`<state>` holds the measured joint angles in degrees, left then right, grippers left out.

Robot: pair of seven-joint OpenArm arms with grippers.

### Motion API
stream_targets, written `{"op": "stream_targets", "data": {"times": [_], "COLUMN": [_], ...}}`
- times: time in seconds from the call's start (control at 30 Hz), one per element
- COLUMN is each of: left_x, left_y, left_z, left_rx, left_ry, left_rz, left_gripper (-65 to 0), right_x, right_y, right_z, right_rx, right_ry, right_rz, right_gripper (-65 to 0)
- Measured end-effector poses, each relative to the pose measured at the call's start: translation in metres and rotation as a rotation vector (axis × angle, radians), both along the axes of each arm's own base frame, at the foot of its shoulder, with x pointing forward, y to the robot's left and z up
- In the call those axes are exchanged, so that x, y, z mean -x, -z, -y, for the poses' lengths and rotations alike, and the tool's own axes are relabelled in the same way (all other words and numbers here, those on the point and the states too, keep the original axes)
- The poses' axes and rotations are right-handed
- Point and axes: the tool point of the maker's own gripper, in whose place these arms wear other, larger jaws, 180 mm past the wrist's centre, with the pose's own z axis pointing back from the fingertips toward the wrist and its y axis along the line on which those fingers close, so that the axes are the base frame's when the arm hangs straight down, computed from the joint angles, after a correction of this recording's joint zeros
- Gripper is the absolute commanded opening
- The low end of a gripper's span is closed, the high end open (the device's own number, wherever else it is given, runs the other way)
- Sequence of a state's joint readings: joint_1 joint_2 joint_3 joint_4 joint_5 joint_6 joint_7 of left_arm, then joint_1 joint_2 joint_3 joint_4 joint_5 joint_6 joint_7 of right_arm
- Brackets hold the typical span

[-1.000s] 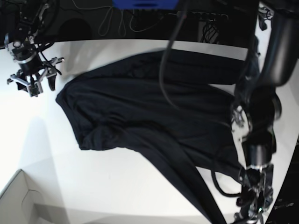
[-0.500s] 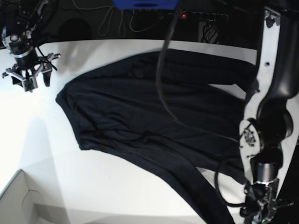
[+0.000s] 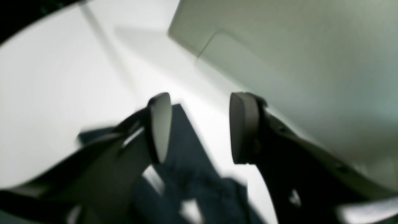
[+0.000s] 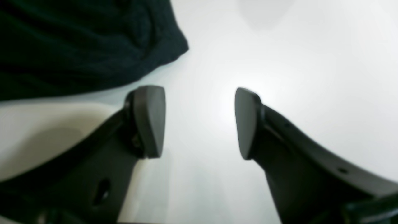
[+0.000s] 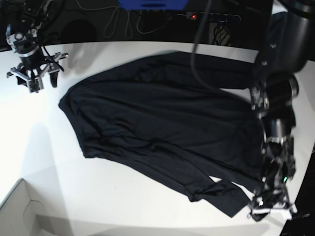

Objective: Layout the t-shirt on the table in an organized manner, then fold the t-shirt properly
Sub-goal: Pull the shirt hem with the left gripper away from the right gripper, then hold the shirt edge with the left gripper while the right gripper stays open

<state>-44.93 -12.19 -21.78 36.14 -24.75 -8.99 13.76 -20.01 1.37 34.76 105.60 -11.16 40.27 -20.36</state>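
left gripper (image 3: 199, 127) spread over t-shirt (image 5: 162, 128), right gripper (image 4: 199, 123) spread, no readable writing

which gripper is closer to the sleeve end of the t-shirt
Left. The left gripper hangs open right beside the sleeve end at the table's near edge; the right gripper is across the t-shirt, by the far corner.

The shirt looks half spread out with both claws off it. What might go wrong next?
The t-shirt lies skewed, one sleeve bunched near the table's front edge; folding now would likely trap wrinkles. The left gripper, open just above that sleeve, could snag it when moving. The right gripper hangs open, well clear.
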Motion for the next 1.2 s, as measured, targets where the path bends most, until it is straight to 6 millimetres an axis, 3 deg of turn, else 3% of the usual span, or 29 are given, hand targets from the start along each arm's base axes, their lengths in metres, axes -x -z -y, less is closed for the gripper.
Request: {"op": "stream_targets", "data": {"times": [0.17,0.27,0.4,0.47,0.6,0.8,0.93,1.07,1.2], "left_x": [0.085,0.131,0.195,0.212,0.207,0.224,0.209,0.199,0.193], "left_y": [0.031,0.053,0.101,0.112,0.11,0.157,0.152,0.143,0.142], "left_z": [-0.034,-0.033,-0.073,-0.083,-0.082,-0.082,-0.082,-0.081,-0.078], "left_rx": [-0.04,-0.032,-0.013,-0.007,-0.002,0.062,0.082,0.086,0.1], "left_ry": [-0.022,-0.008,-0.134,-0.165,-0.158,-0.182,-0.188,-0.181,-0.177], "left_rz": [-0.019,-0.029,-0.149,-0.18,-0.158,-0.281,-0.257,-0.23,-0.227], "left_gripper": [-35.8,-35.8,-35.8,-35.8,-35.8,-35.8,-35.9,-41.9,-43.3], "right_x": [-0.001,0.001,0.0,-0.001,-0.001,-0.001,0.0,0.0,0.0], "right_y": [-0.001,0.001,0.0,-0.001,0.002,0.003,0.004,0.004,0.004], "right_z": [0.002,-0.001,0.001,0.001,-0.006,-0.008,-0.008,-0.008,-0.008], "right_rx": [0.004,-0.007,-0.001,-0.001,-0.026,-0.033,-0.036,-0.035,-0.036], "right_ry": [0.0,0.001,0.0,0.001,0.009,0.012,0.013,0.013,0.014], "right_rz": [0.004,-0.001,0.001,0.003,0.008,0.009,0.006,0.006,0.007], "right_gripper": [-29.8,-29.8,-29.8,-29.8,-29.8,-29.8,-29.8,-29.8,-29.8]}}
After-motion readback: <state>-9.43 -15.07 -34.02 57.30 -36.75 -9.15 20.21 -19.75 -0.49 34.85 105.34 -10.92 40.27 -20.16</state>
